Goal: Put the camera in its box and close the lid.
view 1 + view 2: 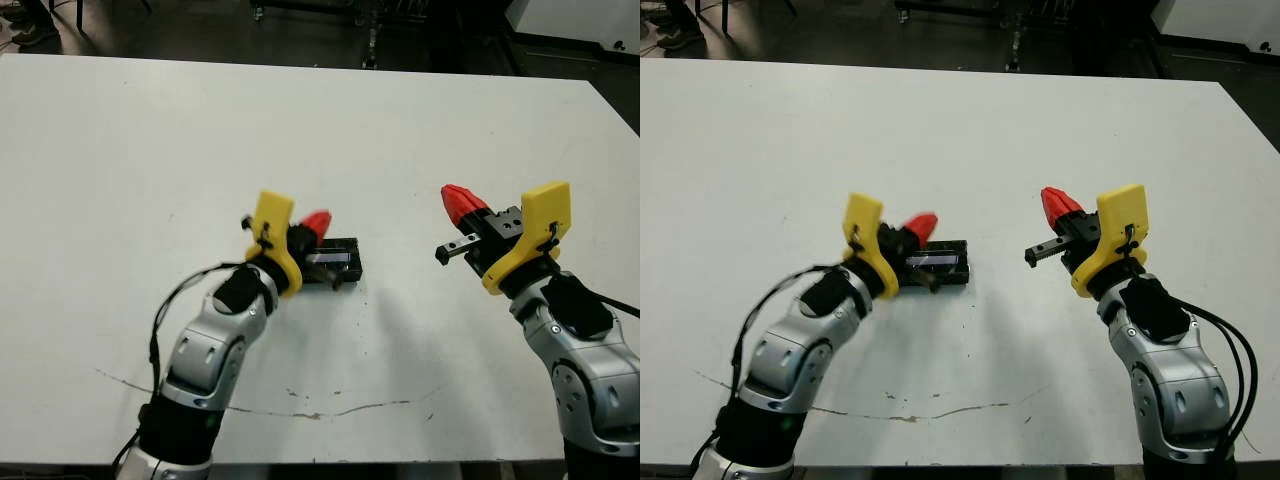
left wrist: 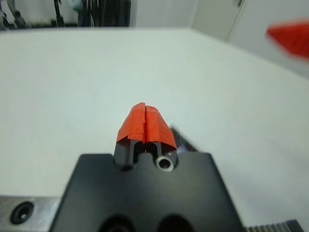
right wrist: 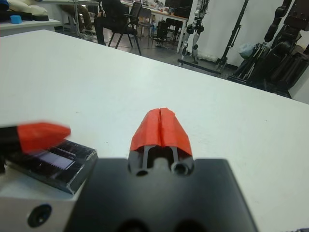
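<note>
Both red-tipped grippers, left (image 1: 316,226) and right (image 1: 462,204), are clenched and empty; the glossy black rectangular lid (image 3: 50,164) already sits on its box, so the task looks finished.

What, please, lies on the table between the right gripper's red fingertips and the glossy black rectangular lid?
Nothing: in the head views only bare white table separates the right gripper from the glossy black rectangular lid.
</note>
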Controlling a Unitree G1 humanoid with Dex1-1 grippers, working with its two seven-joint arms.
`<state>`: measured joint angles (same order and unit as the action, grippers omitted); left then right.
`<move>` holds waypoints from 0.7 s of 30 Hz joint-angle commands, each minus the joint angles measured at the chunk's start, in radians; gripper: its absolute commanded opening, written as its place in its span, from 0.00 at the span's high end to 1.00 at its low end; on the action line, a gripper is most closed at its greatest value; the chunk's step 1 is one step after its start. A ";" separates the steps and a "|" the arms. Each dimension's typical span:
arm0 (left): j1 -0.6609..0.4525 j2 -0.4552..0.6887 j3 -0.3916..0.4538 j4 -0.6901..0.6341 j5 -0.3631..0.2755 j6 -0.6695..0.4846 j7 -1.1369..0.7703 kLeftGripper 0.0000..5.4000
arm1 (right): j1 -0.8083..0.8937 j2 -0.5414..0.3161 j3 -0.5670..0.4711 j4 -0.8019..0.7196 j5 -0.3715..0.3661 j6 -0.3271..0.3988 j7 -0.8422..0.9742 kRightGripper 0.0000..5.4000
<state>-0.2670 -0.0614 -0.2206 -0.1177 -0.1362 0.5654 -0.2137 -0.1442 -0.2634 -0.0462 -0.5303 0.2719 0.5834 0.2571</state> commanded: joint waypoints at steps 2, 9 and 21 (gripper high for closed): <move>0.007 0.014 -0.029 0.111 0.036 0.048 0.012 1.00 | 0.009 -0.003 0.000 0.001 -0.004 -0.009 -0.003 1.00; -0.019 0.064 -0.080 0.226 0.078 0.056 -0.039 1.00 | 0.007 -0.004 -0.001 -0.008 -0.005 0.002 -0.009 1.00; 0.032 0.102 -0.010 0.018 0.023 0.102 -0.073 1.00 | 0.003 -0.003 -0.001 -0.010 -0.011 -0.001 -0.014 1.00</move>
<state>-0.3019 0.0073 -0.2460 -0.0942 -0.1040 0.6127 -0.2785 -0.1438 -0.2629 -0.0448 -0.5374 0.2649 0.5826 0.2488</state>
